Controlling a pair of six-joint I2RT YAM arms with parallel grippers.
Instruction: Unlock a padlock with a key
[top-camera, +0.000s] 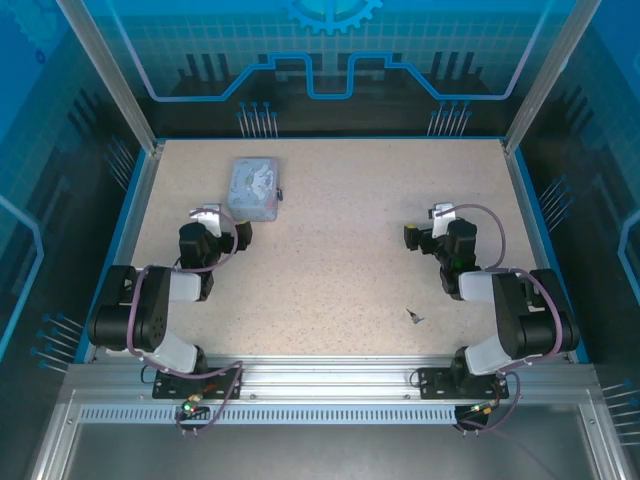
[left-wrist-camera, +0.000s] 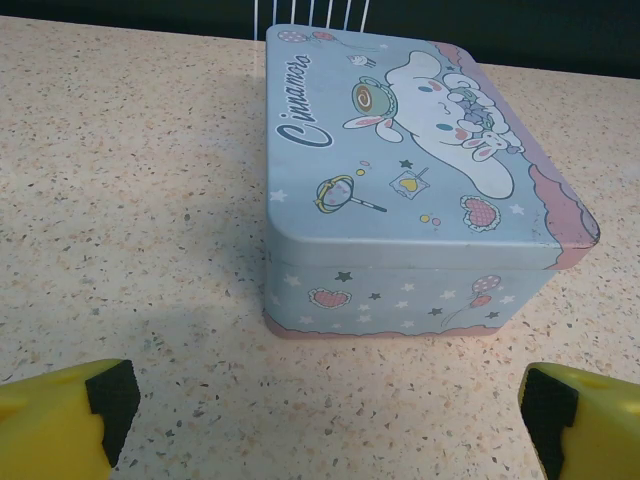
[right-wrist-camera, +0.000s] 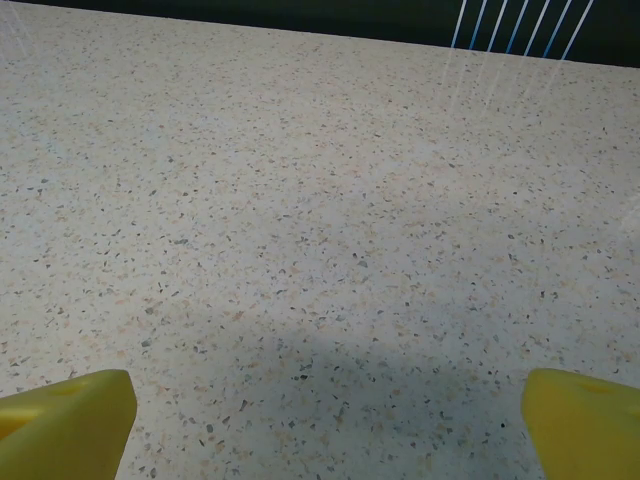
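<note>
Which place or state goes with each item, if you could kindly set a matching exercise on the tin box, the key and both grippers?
Things:
1 tin box
2 key
3 left gripper
4 right gripper

Descriptions:
A open above bare table
B toward the far left of the table
C open, facing the box
D lying toward the near right of the table

Pairs: 1-B; 2-D; 3-C; 4-A

The left tool (top-camera: 228, 222) stood wide open, its yellow fingers (left-wrist-camera: 60, 415) spread far apart. The right tool (top-camera: 427, 224) gaped just as wide, its fingers (right-wrist-camera: 65, 420) equally parted. Both arms were folded, elbows drawn back behind their tools.
</note>
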